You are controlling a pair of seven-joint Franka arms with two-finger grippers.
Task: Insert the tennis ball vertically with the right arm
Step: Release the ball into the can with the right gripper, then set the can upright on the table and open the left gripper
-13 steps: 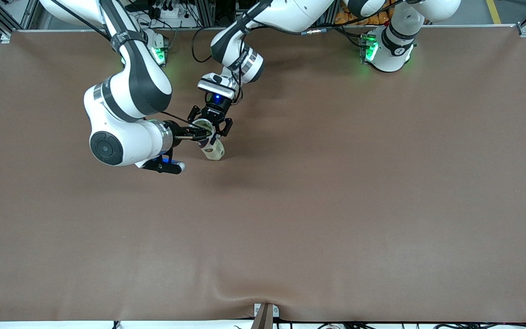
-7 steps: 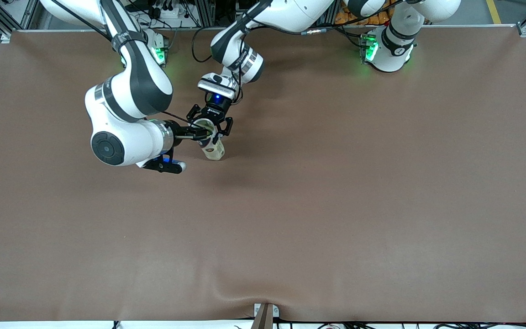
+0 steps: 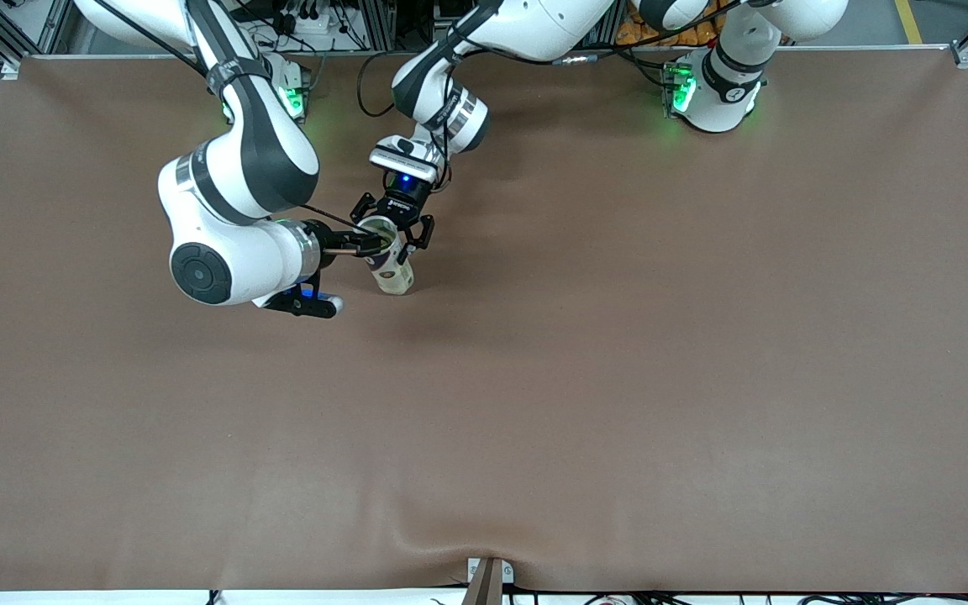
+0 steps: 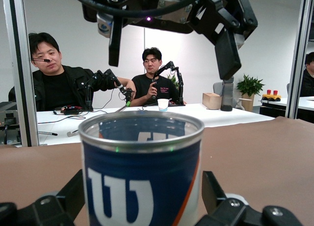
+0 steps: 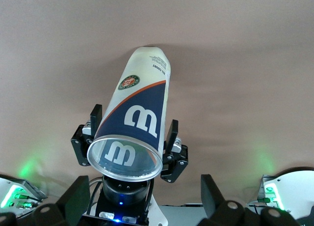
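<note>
A blue-and-white tennis ball can (image 3: pixel 393 270) stands upright on the brown table, its open end up; it also shows as the can (image 4: pixel 142 182) and the can (image 5: pixel 142 108). No tennis ball shows in any view. My left gripper (image 3: pixel 392 225) is level with the can's upper part, open, one finger on each side with a small gap. My right gripper (image 3: pixel 366 244) hangs over the can's mouth, open, with nothing between its fingers (image 5: pixel 81 199). In the left wrist view the right gripper (image 4: pixel 171 44) hangs above the can's rim.
The brown cloth (image 3: pixel 618 378) covers the whole table and is rumpled near a metal bracket (image 3: pixel 488 576) at the front edge. The arm bases (image 3: pixel 711 92) stand along the back edge. Two people sit at a white table (image 4: pixel 147 113) past the table's edge.
My left gripper has opened off the can and shifted slightly toward it. The can stays upright. The right gripper has barely moved.
</note>
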